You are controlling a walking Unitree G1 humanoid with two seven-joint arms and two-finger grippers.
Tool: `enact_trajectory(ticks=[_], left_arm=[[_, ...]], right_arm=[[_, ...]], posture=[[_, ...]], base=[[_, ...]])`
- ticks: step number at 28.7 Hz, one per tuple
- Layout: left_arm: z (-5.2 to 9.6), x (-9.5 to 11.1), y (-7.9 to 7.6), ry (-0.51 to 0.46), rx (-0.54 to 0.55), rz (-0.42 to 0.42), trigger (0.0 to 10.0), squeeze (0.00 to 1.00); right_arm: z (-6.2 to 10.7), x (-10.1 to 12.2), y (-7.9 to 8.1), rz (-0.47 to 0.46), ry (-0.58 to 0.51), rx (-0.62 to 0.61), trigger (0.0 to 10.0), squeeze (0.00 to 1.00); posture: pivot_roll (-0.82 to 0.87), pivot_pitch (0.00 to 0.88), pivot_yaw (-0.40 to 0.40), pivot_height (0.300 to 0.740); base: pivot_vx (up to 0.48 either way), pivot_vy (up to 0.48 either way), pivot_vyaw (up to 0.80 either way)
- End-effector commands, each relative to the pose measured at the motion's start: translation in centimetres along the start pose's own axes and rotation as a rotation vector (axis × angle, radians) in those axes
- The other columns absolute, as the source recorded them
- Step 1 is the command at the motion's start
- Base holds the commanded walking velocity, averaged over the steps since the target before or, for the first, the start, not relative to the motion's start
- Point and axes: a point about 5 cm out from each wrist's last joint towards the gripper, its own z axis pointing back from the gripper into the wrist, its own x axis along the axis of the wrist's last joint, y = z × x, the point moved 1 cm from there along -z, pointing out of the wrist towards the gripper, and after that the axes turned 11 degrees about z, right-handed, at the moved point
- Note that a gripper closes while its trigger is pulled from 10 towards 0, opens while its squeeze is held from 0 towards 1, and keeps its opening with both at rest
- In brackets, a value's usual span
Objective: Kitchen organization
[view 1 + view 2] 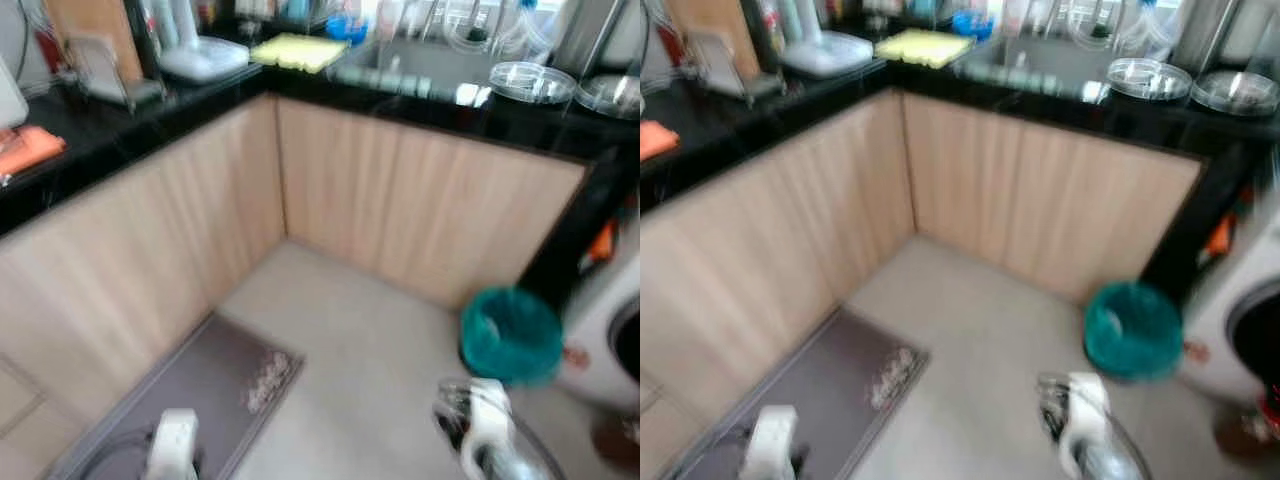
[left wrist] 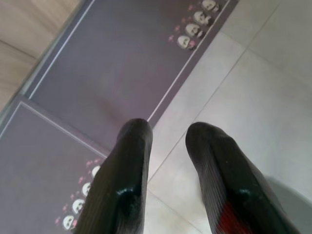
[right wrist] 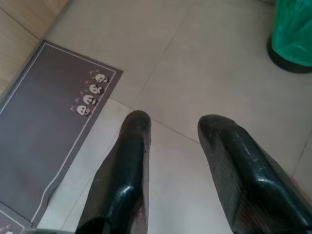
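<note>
I face the inner corner of an L-shaped kitchen counter [image 1: 420,95] with a black top and pale wood fronts; the head views are blurred. On it lie a yellow cloth [image 1: 298,50], an orange cloth [image 1: 28,148], a white fan base and two metal plates [image 1: 532,80]. Both arms hang low. My left gripper [image 2: 168,134] is open over a grey floor mat [image 2: 112,63], nothing between its fingers. My right gripper [image 3: 173,122] is open above pale floor tiles [image 3: 204,63], also holding nothing.
A bin lined with a green bag [image 1: 510,335] stands on the floor at the right, beside a white washing machine [image 1: 610,340]. The grey mat [image 1: 190,400] with small panda prints lies along the left cabinets. Bottles and a sink [image 1: 420,60] crowd the counter's back.
</note>
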Motion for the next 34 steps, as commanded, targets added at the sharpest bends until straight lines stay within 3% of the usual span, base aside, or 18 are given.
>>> enact_trajectory(ticks=[1,4,24,34], left_arm=[[-0.29,0.77,-1.16,-0.021,-0.028,0.007,10.0,0.0],[-0.29,0.75,-1.25,-0.021,-0.029,0.01,10.0,0.0],[-0.28,0.54,-1.58,-0.017,-0.038,0.01,10.0,0.0],[-0.22,0.57,-1.04,-0.016,-0.037,-0.01,10.0,0.0]], right_arm=[[0.78,-1.84,-1.06,-0.02,0.055,-0.03,10.0,0.0],[0.8,-1.77,-1.14,0.012,0.059,-0.021,10.0,0.0],[0.85,-1.77,-1.34,-0.004,0.057,-0.027,10.0,0.0],[0.87,-2.02,-1.09,-0.014,0.055,-0.029,10.0,0.0]], posture=[[-0.07,0.0,0.015,0.74],[-0.07,0.0,0.013,0.74],[-0.07,0.0,0.004,0.74],[-0.08,0.0,0.024,0.74]], base=[[0.48,0.0,0.0],[0.48,0.0,0.0],[0.48,0.0,0.0],[0.48,0.0,0.0]])
